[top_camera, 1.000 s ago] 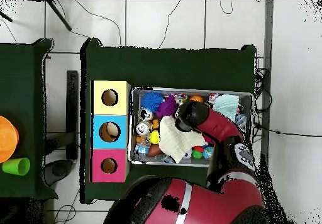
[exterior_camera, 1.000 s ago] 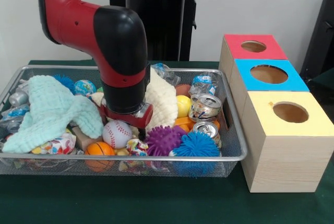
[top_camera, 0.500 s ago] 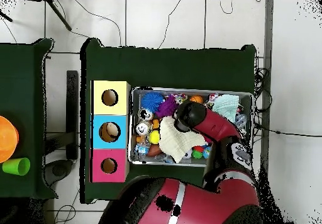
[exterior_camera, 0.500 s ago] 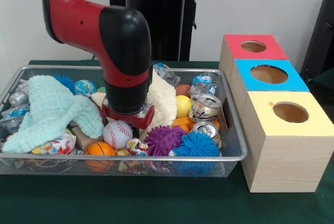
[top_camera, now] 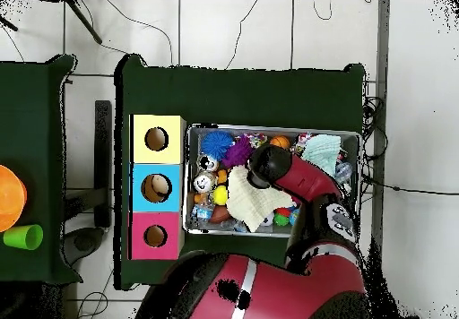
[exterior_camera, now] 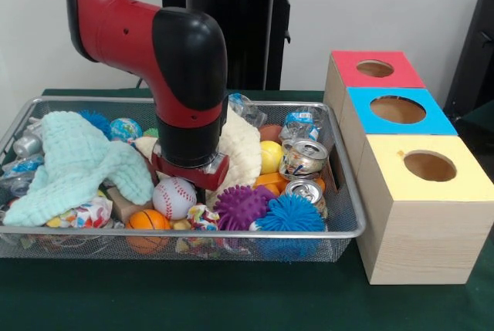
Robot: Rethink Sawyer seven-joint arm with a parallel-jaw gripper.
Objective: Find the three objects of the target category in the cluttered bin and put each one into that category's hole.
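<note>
A wire mesh bin (exterior_camera: 340,232) is crammed with clutter: a baseball (exterior_camera: 174,196), a purple spiky ball (exterior_camera: 241,206), a blue spiky ball (exterior_camera: 289,214), a yellow ball (exterior_camera: 270,156), an orange ball (exterior_camera: 147,221), crushed cans (exterior_camera: 302,157), a mint cloth (exterior_camera: 77,163) and a cream cloth (exterior_camera: 241,150). My gripper (exterior_camera: 194,184) is low in the bin's middle, between the baseball and the cream cloth, under the black wrist. Clutter hides its lower end. In the overhead view the arm (top_camera: 269,165) covers the bin's (top_camera: 273,127) centre.
Three wooden boxes stand beside the bin, each with a round hole: red top (exterior_camera: 376,69), blue top (exterior_camera: 397,109), yellow top (exterior_camera: 428,166). In the overhead view they are yellow (top_camera: 156,139), blue (top_camera: 156,188) and red (top_camera: 155,236). An orange bowl (top_camera: 9,197) and a green cup (top_camera: 22,237) sit on a side table.
The wrist has shifted slightly to the right in the front view, staying low in the bin. The clutter looks unmoved.
</note>
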